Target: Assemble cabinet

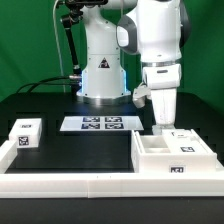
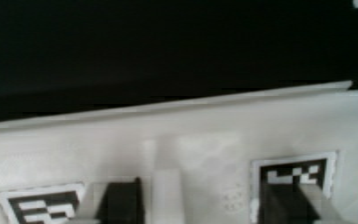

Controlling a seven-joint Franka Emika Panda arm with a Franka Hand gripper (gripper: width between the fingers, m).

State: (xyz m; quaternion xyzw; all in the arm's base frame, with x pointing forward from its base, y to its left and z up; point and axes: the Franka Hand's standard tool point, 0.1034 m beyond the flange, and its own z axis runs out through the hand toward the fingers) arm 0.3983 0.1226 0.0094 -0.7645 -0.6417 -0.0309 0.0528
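Note:
The white open cabinet tray (image 1: 150, 163) lies at the exterior view's right, with tags on its front wall and a tagged white piece (image 1: 186, 146) in it. My gripper (image 1: 163, 122) hangs straight down over the tray's far edge, close to touching it. In the wrist view the gripper (image 2: 202, 198) is open. Its dark fingers (image 2: 123, 202) stand apart on either side of a white tagged cabinet part (image 2: 194, 130), with bare white surface between them. A small white tagged cabinet box (image 1: 25, 134) sits alone at the exterior view's left. The wrist view is blurred.
The marker board (image 1: 99, 123) lies flat in front of the robot base (image 1: 102, 85). A long white border rail (image 1: 70, 185) runs along the front of the black table, and another stands at the left edge.

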